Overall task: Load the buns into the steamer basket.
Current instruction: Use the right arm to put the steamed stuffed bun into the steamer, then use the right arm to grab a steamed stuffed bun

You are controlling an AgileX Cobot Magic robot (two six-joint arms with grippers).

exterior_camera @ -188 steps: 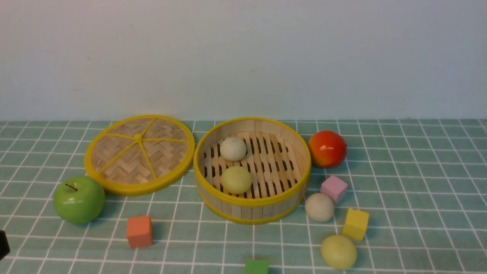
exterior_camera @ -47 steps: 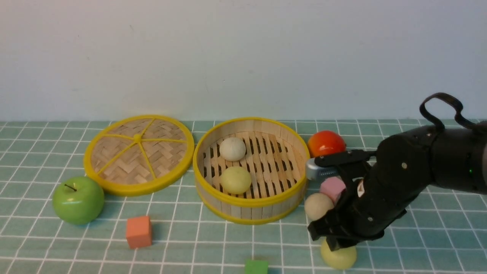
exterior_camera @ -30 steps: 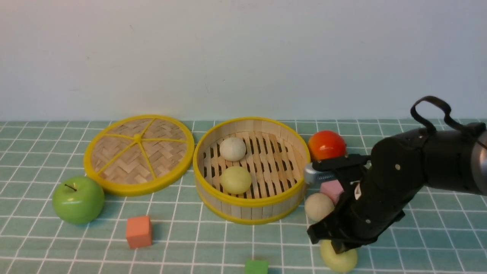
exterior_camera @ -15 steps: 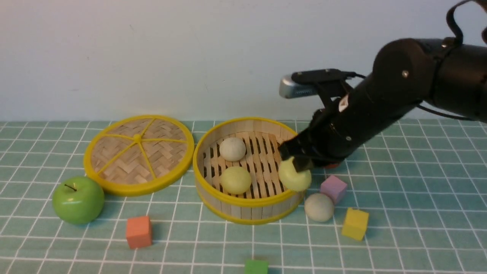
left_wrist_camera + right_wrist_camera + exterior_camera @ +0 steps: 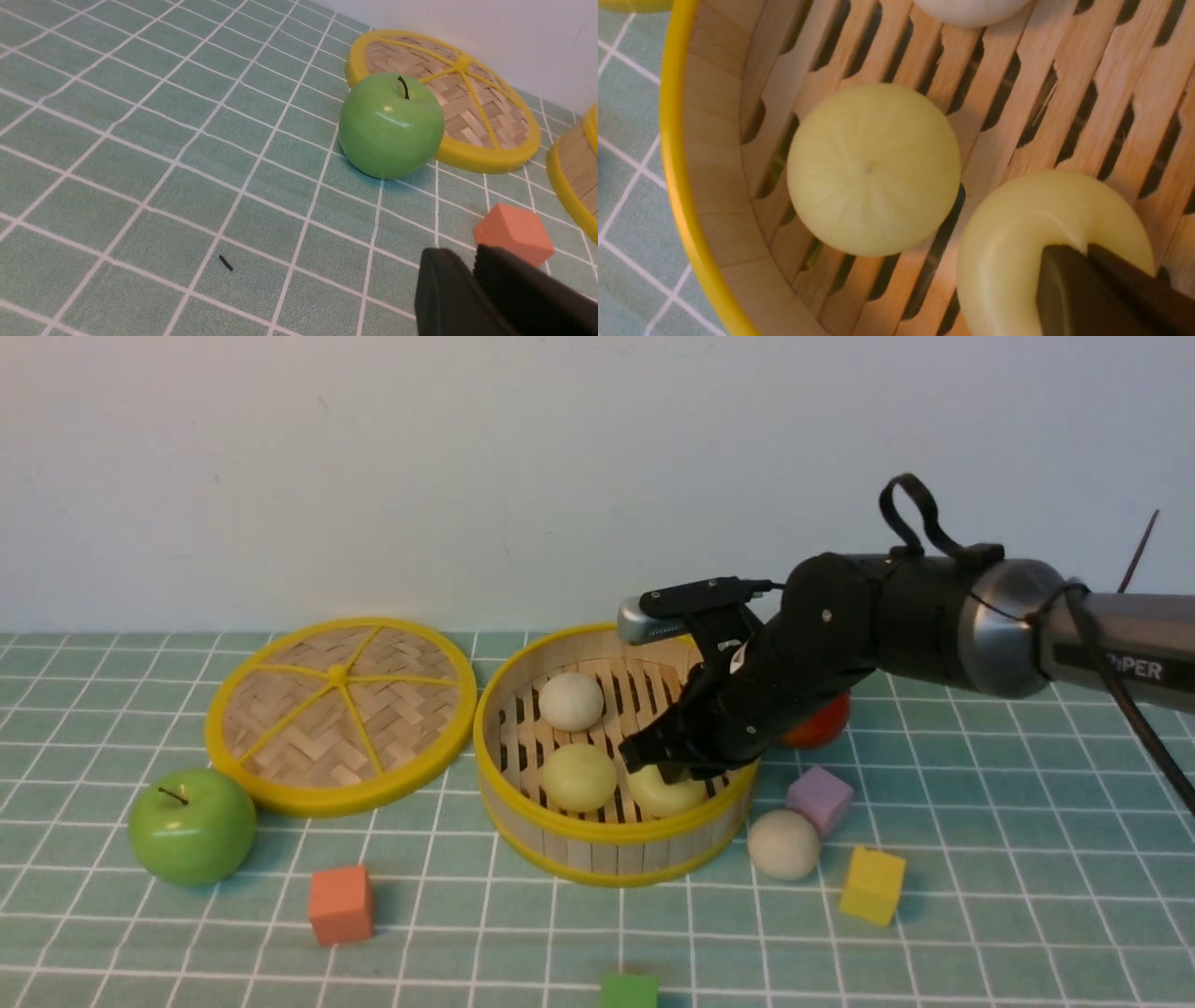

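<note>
Front view shows the right gripper (image 5: 667,770) down inside the steamer basket (image 5: 597,854), jaws pinched on a pale yellow-green bun (image 5: 665,795); a second yellow-green bun (image 5: 579,777) and an off-white bun (image 5: 571,701) lie alongside; the last off-white bun (image 5: 784,845) sits outside by the pink cube (image 5: 819,800); the left gripper (image 5: 469,261) holds nothing, its gap seemingly narrow, though I cannot tell for sure.
</note>
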